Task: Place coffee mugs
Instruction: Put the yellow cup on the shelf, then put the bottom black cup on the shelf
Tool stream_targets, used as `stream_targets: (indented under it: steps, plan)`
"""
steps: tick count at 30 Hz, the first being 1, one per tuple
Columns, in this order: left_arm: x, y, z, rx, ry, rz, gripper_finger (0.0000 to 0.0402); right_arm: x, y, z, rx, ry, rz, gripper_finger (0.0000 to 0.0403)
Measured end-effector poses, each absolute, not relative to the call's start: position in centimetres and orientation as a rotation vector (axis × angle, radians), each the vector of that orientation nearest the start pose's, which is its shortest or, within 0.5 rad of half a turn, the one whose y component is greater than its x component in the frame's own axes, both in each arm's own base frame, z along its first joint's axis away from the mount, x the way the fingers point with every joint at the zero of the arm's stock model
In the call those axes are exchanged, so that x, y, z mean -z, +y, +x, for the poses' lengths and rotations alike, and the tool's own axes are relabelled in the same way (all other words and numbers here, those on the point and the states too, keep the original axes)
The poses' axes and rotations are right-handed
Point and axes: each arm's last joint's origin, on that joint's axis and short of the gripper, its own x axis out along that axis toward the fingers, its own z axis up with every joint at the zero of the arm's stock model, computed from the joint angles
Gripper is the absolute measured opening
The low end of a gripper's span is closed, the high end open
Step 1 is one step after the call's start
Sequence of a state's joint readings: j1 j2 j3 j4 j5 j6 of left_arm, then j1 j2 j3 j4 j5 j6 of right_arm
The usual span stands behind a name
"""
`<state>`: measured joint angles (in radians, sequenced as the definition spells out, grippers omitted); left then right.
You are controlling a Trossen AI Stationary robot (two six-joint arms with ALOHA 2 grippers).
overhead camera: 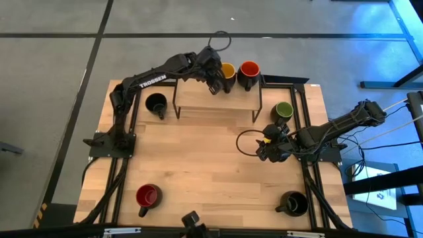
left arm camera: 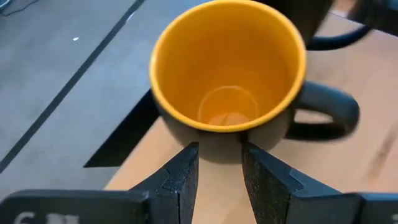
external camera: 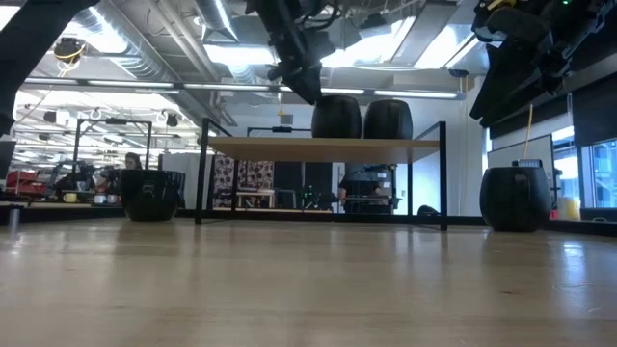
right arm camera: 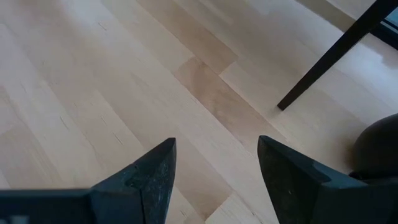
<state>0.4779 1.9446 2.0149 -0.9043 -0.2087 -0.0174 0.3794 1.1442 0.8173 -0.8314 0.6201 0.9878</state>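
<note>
Two black mugs stand side by side on the far edge of a raised wooden shelf (overhead camera: 218,99): a yellow-orange-inside mug (overhead camera: 227,70) and a red-inside mug (overhead camera: 249,73). My left gripper (overhead camera: 215,84) hovers at the yellow mug (left arm camera: 227,68) about a quarter turn from its handle, fingers slightly apart with bare wood showing between them. My right gripper (overhead camera: 271,151) is open above the table, just near of the green-inside mug (overhead camera: 283,111). On the table stand a black-inside mug (overhead camera: 156,104), a second red-inside mug (overhead camera: 148,196) and a second black-inside mug (overhead camera: 293,203). My left gripper (left arm camera: 221,152) has its fingertips (left arm camera: 189,155) right against the lower outer wall (left arm camera: 217,140) of the yellow mug, about a quarter turn from the handle. I cannot tell whether they touch it. The mug stands upright on the shelf.
The shelf stands on thin black legs (right arm camera: 336,56) with room beneath it (external camera: 323,183). A black frame (overhead camera: 310,86) runs along the table's sides. The wide middle of the wooden table (overhead camera: 198,158) is bare. A dark mug wall (right arm camera: 379,146) shows beside my right gripper.
</note>
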Motion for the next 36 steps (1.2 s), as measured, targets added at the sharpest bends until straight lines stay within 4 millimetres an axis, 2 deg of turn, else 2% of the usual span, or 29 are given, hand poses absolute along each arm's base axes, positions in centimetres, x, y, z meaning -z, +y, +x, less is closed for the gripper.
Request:
stream_targets:
  steps: [10,18,26,30,36]
  plan:
    - [-35.7,21.4,36.6,-0.69,0.803,-0.14,0.0116,-23.8,5.8,19.1,0.663,0.79,0.344,0.0214]
    - [-35.8,20.9,36.3,-0.621,0.825,-0.17,0.0116,-23.8,5.8,19.1,0.66,0.794,0.348,0.0214]
    - [-38.6,19.5,34.8,-0.602,0.769,-0.127,0.0116,-23.8,5.9,19.1,0.645,0.801,0.364,0.0214]
    - [-40.1,18.0,34.0,-0.575,0.747,-0.101,0.0116,-23.9,5.9,19.2,0.641,0.796,0.37,0.0214]
    - [-41.4,15.4,33.6,-0.515,0.743,-0.07,0.0116,-23.9,6.0,19.3,0.634,0.794,0.378,0.0214]
